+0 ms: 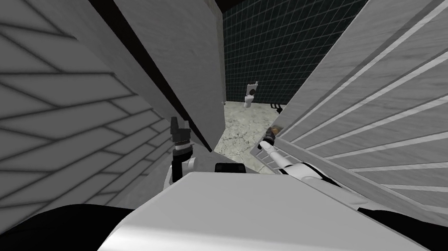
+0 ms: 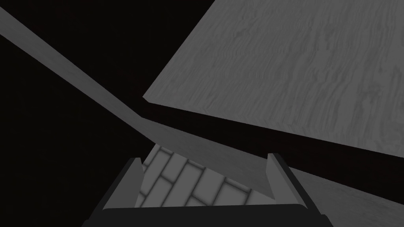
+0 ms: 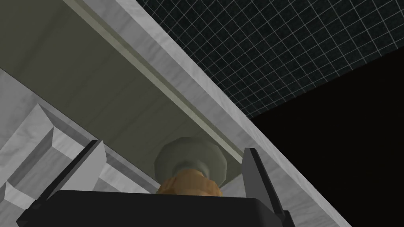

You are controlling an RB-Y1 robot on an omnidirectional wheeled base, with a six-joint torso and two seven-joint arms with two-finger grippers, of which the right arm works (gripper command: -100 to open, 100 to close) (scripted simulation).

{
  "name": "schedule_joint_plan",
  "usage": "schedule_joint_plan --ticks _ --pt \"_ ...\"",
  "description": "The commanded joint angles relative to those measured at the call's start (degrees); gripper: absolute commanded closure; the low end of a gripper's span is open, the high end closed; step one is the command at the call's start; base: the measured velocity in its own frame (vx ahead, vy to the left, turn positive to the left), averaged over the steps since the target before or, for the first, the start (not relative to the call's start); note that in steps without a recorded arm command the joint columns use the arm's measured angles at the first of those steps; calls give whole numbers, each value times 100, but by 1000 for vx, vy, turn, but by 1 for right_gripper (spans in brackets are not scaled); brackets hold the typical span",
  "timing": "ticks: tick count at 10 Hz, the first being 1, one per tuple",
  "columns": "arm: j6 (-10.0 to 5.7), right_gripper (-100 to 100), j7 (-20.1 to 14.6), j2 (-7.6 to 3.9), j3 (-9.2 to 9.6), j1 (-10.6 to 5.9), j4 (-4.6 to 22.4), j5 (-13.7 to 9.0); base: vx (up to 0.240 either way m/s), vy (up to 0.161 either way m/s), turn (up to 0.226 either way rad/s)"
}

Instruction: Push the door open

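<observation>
Press the grey panelled door (image 1: 381,99), ajar on the right, farther open with the right gripper (image 3: 173,146), spread astride the brass knob (image 3: 189,183) without pinching it; push close to that free edge. Beyond the gap: dark tiled wall (image 1: 281,42), grey wood-grained panel (image 1: 183,60) on the left, floor (image 1: 233,130), far white toilet (image 1: 250,95); left gripper (image 2: 204,157) splayed, empty, near that panel, likely narrowing the passage.

1. Left arm (image 1: 175,171) is held upright beside the chest; left pincer (image 1: 178,128) is pointed upward, fingers (image 2: 136,177) spread apart.
2. Right arm (image 1: 291,168) is stretched forward and rightward; right pincer (image 1: 271,133) is carried at its tip, fingers set wide.
</observation>
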Motion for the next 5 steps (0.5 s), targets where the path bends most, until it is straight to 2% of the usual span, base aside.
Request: schedule_joint_plan --ticks 1,4,5 --pt "64 -100 -200 88 -42 -6 -93 10 -67 29 -23" --pt "167 -100 -669 294 -123 14 -275 24 -87 25 -17" --pt "167 -100 -726 294 -123 14 -275 24 -41 18 -9"
